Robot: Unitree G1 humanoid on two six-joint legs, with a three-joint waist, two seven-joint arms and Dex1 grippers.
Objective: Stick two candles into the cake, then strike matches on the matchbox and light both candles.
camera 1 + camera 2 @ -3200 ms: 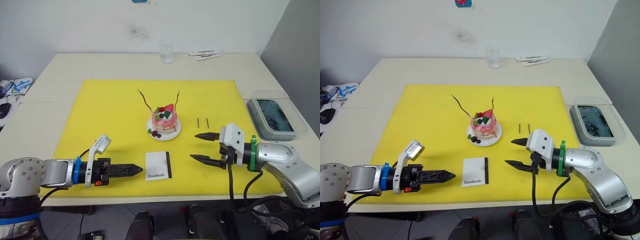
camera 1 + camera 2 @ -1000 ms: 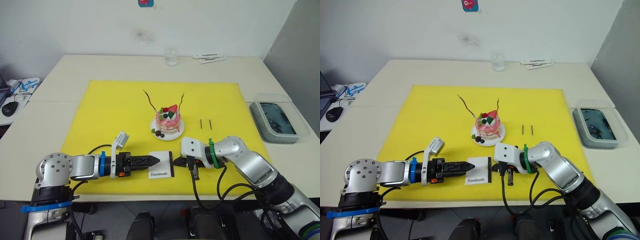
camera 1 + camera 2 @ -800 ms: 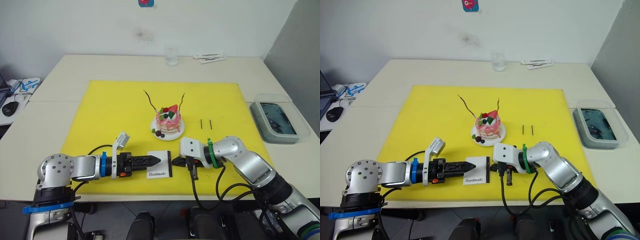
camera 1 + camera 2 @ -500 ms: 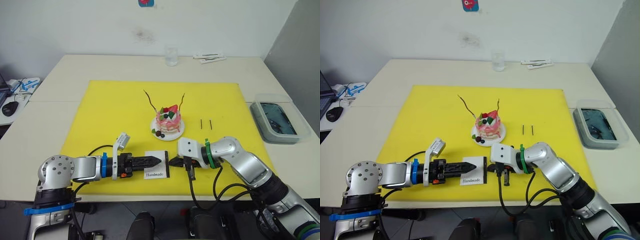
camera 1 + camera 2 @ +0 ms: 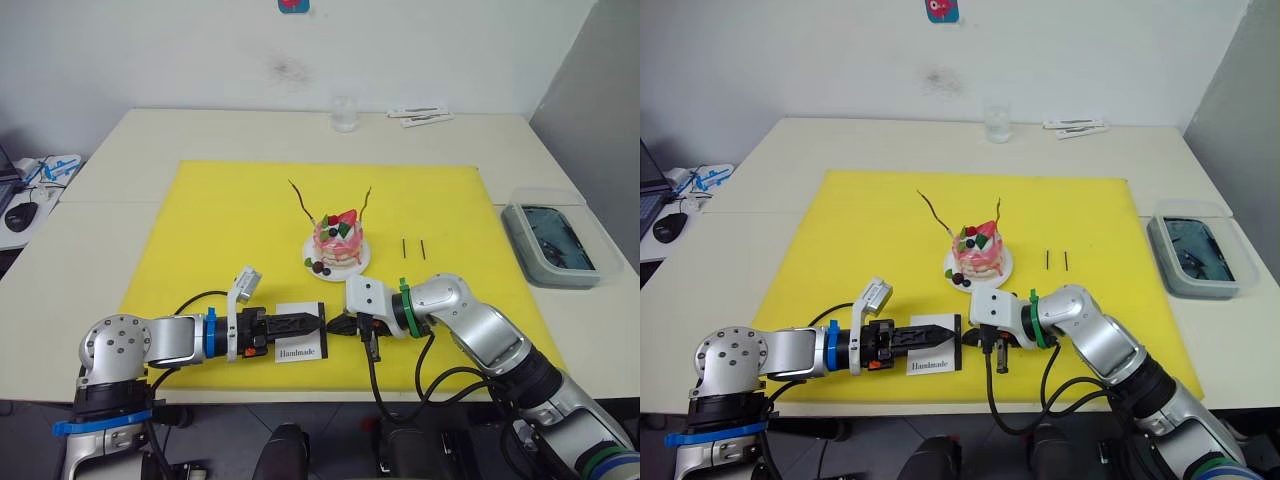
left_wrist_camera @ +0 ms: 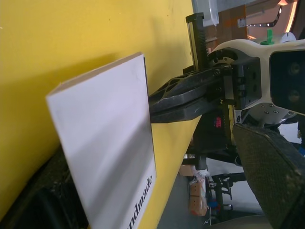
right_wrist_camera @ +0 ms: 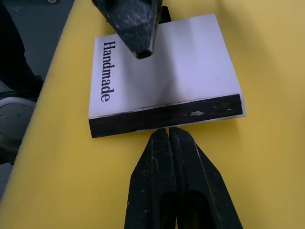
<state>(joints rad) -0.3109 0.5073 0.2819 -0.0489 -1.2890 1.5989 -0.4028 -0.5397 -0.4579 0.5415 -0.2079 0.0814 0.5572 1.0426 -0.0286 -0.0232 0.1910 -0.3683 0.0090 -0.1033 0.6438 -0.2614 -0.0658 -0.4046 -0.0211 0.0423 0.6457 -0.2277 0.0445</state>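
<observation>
Both arms have closed in on the matchbox [image 5: 300, 344] compared to a few seconds back, when they sat wide apart with the box lying alone between them; the box itself has slid a bit toward the lower left of the head view. The left gripper [image 5: 316, 321] lies over the box's top face, one finger [image 7: 131, 21] held clear above it, the other low beside the box in its wrist view. It isn't actually clamping anything. The right gripper [image 7: 168, 135] has its two fingers pressed together, holding nothing, tips touching the black strip on the box's edge.

Box is flat, white, smooth card with a rough-looking black strip along one side and "Handmade" printed in black serif letters.

The cake [image 5: 338, 243] sits just above centre on a small white plate [image 5: 362, 262], pink and round with a strawberry and dark berries. Two thin wavy candles [image 5: 299, 203] stick up out of it. Two short straight matches [image 5: 412, 247] lie side by side on the mat [image 5: 220, 230], right of the cake. The mat is plain yellow and matte.
</observation>
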